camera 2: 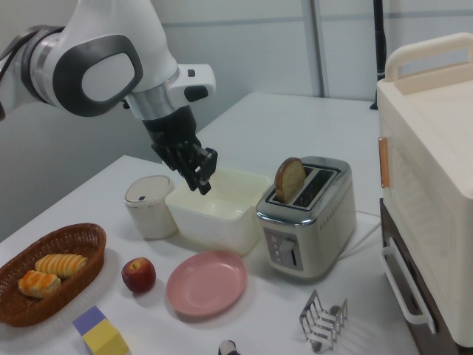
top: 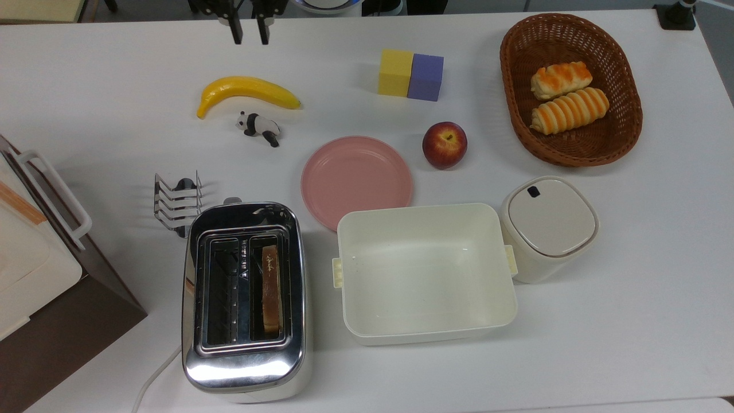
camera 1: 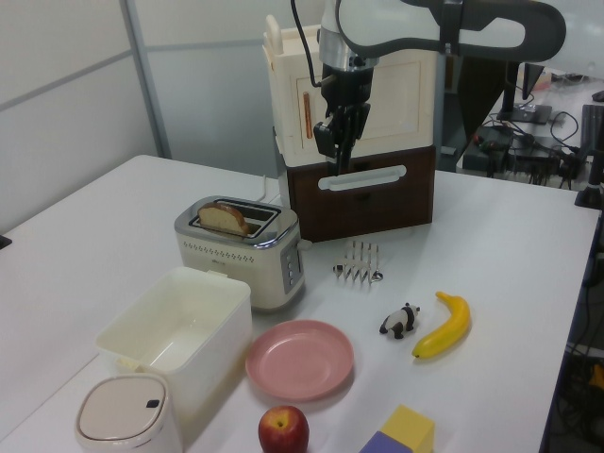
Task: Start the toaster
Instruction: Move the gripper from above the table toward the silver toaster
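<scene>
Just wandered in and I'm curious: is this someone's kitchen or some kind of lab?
Probably a lab staged as a breakfast table. A robot arm's tool hangs above a white table holding a toaster, toy blocks and a panda figurine, with cables and equipment behind.

The toaster is hemmed in: white tub just beside one long side, toast rack near its lever end. Bare counter lies between it and the boxy appliance.
</scene>
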You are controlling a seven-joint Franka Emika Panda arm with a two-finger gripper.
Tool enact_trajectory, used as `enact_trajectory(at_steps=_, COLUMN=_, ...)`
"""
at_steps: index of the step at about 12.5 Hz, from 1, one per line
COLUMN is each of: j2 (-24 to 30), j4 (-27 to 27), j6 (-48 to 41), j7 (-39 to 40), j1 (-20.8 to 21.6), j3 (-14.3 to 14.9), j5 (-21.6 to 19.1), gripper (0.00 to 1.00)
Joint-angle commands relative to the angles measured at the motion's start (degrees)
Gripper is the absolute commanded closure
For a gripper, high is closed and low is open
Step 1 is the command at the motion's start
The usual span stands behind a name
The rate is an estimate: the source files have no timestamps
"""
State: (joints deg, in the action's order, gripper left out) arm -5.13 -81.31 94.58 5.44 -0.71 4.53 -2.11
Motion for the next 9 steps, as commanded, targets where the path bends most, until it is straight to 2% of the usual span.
enact_trajectory(at_steps=1, j2=0.99, j4=-2.44, j6=1.49, j7=2.82, j1=0.27, j3=0.56, j5=-1.23, gripper=1.00)
enact_trajectory(at_steps=3, j2=0.65, j4=-4.46, j6=4.72, j7=2.47, j1=0.36, j3=0.56, j5=-1.23, gripper=1.00)
enact_trajectory(at_steps=9, j2=-7.34, j4=-4.82, j6=13.52, j7=-0.52, j1=0.98, j3=0.39, j5=-0.08, gripper=1.00)
